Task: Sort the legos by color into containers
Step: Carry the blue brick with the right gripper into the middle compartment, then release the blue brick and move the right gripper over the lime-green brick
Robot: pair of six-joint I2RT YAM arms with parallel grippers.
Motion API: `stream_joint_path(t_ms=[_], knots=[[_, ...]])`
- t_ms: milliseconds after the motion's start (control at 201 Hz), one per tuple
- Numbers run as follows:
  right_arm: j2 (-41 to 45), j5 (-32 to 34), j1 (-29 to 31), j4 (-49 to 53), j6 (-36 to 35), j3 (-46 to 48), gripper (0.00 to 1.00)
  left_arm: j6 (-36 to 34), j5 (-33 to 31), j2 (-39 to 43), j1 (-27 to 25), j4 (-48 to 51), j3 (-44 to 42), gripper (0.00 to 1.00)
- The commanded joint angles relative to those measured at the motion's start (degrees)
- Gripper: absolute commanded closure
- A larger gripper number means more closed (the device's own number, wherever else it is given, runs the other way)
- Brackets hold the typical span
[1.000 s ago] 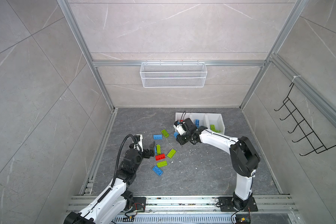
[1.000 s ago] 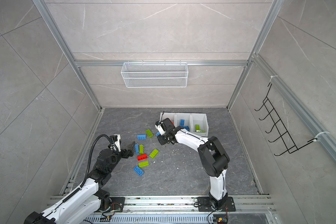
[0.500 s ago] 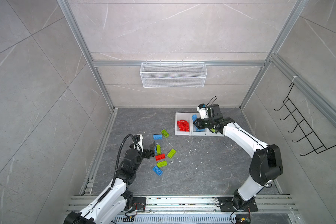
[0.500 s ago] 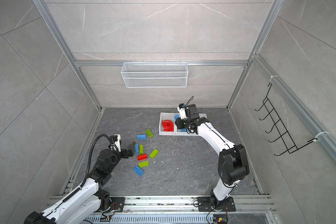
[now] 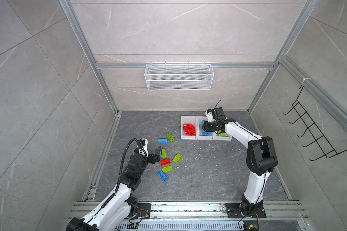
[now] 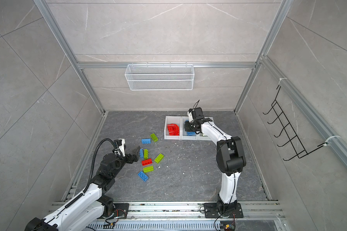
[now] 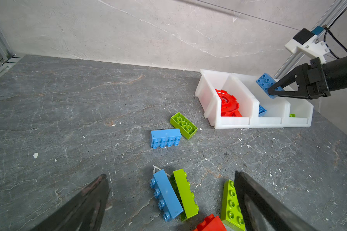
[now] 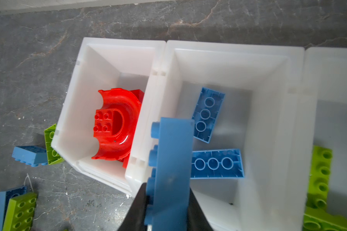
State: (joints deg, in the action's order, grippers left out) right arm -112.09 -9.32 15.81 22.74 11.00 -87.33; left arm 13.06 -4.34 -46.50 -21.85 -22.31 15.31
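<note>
Right hand (image 8: 167,202) tight on blue brick (image 8: 172,156) over middle bin (image 8: 228,66), two blue legos (image 8: 216,164) beneath (left hand (image 7: 170,176) wide).

This is a robotics lab test cell: a dark stone-look table (image 5: 208,176) is boxed in by pale tile-pattern panels (image 5: 178,30) held in bare aluminium framing (image 5: 120,65). A left arm (image 5: 116,198) and a right arm (image 5: 255,186) are bolted to a slotted metal rail (image 5: 188,208) along the table's front edge. A white wire basket (image 5: 178,80) and a black hook rack (image 5: 310,130) hang on the panels.
</note>
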Motion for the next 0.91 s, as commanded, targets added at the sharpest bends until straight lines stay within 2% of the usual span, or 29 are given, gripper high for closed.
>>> stream_joint_path(t_ms=[0,109,289,378,488,602,687,751,841,906], knots=[[-0.34,2.39,-0.51,1.27,0.61,-1.88,0.74,-0.01,0.22,-0.26,0.22,-2.31,1.68,0.00],[0.25,2.38,-0.84,1.43,0.69,-2.62,0.53,-0.14,0.20,0.05,0.16,-2.04,1.83,0.00],[4.34,1.15,-0.87,2.24,0.85,-2.84,0.36,-0.28,-0.20,1.13,0.18,-1.56,1.60,0.00],[9.21,0.14,-0.79,0.39,1.58,0.49,0.31,-0.40,-0.48,1.41,0.18,-1.50,1.58,0.00],[18.07,-3.53,0.23,-6.42,3.50,9.20,0.28,-0.58,-0.76,1.50,0.20,-1.25,1.66,0.00],[24.63,-3.56,5.17,-8.46,3.51,15.24,0.26,0.74,-0.22,1.76,0.25,-0.42,2.16,0.00],[25.75,0.15,11.41,-5.11,1.89,16.30,0.24,-0.49,2.85,1.90,0.23,0.09,2.52,0.00],[25.65,2.52,15.57,-4.42,1.64,17.53,0.23,-0.40,1.69,1.44,0.22,0.46,2.63,0.00],[24.93,2.10,19.98,-5.21,2.54,19.26,0.22,-0.23,1.08,-0.02,0.22,-0.54,2.41,0.00],[24.65,3.50,22.74,-6.78,0.44,21.82,0.22,-0.77,2.07,-1.00,0.23,-0.56,2.83,0.00]])
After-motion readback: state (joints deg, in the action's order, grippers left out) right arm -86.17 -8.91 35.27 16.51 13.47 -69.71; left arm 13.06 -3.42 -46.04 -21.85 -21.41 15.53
